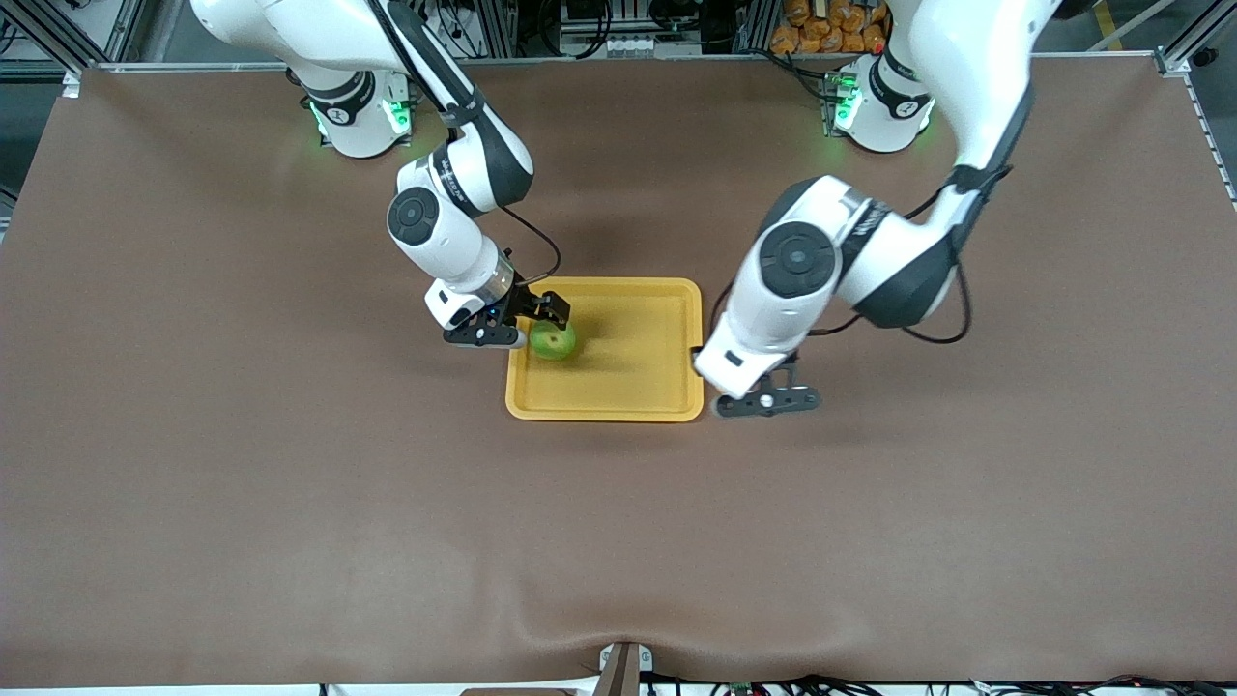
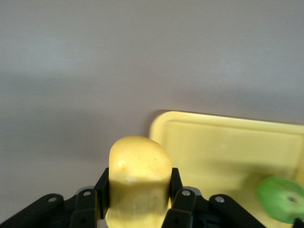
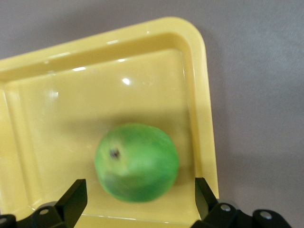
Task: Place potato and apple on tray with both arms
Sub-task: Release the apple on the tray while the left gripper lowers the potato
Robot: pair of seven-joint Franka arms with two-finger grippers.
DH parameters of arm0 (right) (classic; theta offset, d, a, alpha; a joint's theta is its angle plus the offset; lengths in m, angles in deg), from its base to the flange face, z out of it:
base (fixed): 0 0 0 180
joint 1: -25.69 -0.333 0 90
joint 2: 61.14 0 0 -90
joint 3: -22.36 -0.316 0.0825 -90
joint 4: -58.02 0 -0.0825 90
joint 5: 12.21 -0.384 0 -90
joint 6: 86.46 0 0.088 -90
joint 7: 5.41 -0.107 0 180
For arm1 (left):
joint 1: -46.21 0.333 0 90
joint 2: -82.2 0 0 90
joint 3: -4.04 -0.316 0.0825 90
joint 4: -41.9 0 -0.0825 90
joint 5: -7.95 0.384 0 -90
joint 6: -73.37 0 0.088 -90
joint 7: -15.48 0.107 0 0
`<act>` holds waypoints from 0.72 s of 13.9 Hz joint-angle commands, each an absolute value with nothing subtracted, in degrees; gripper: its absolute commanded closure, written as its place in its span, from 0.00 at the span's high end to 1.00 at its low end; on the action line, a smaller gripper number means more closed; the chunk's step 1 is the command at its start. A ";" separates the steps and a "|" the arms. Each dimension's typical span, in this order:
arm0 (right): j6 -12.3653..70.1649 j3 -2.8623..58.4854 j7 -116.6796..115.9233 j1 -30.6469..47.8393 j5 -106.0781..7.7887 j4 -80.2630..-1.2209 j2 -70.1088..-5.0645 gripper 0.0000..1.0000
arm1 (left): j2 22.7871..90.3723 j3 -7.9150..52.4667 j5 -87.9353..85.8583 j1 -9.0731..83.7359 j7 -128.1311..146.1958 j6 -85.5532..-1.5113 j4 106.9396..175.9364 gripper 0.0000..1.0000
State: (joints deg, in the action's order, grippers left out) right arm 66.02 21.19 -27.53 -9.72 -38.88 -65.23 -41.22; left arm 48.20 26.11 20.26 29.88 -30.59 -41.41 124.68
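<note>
The green apple [image 1: 554, 340] lies in the yellow tray [image 1: 604, 414], near the tray's edge toward the right arm's end. My right gripper [image 1: 527, 324] is open just above it, a finger on each side, not touching; the right wrist view shows the apple [image 3: 137, 161] between the spread fingers [image 3: 76, 192] of this gripper [image 3: 140, 190]. My left gripper [image 1: 768, 401] is over the table beside the tray's edge toward the left arm's end. In the left wrist view this gripper [image 2: 138, 183] is shut on the yellow potato [image 2: 140, 161], with the tray [image 2: 213, 142] and apple [image 2: 282, 199] to the right. The potato is hidden in the front view.
A brown cloth [image 1: 290, 483] covers the whole table. The tray's rim [image 3: 202, 95] is raised. A pile of orange objects [image 1: 831, 24] sits off the table near the left arm's base. A small mount [image 1: 623, 667] stands at the table's front edge.
</note>
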 commanded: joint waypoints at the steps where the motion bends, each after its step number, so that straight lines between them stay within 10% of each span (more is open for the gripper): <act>1: 63.58 21.66 -28.00 -8.15 -40.07 -65.64 -45.30 1.00 | 42.84 25.40 19.82 27.57 -32.51 -40.62 119.33 0.00; 10: 40.30 22.36 4.73 20.65 -39.11 -65.38 -54.20 1.00 | 36.15 24.78 24.20 20.46 -34.61 -42.38 119.86 0.00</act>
State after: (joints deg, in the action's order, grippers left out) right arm 42.54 23.54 -4.39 14.05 -38.88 -64.27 -53.10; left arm 37.79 25.46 21.83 22.04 -33.26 -42.39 121.44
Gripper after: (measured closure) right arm 0.000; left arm 0.489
